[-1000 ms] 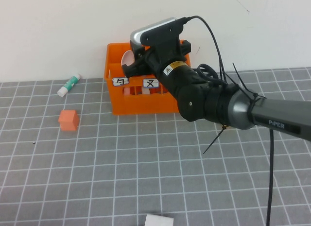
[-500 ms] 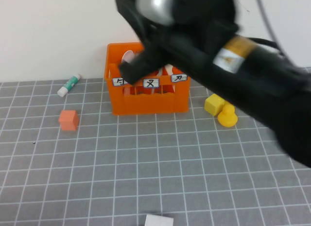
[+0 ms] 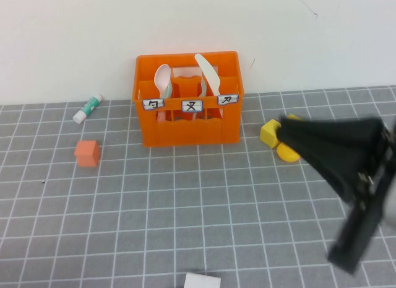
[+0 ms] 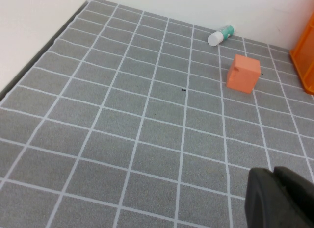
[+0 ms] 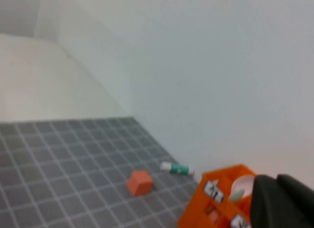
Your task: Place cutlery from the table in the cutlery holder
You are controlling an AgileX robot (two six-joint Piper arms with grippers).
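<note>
Withdrawn from the cutlery holder, right hand blurs, grip unclear; left hand still, empty.

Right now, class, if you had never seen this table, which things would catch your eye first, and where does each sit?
The bright orange cutlery holder stands at the back against the wall, with a white spoon, a grey fork and a white knife upright in its compartments. The blurred black right arm, with the right gripper, fills the right side, partly hiding yellow blocks. A small orange cube lies left; the left gripper hangs over bare table.
</note>
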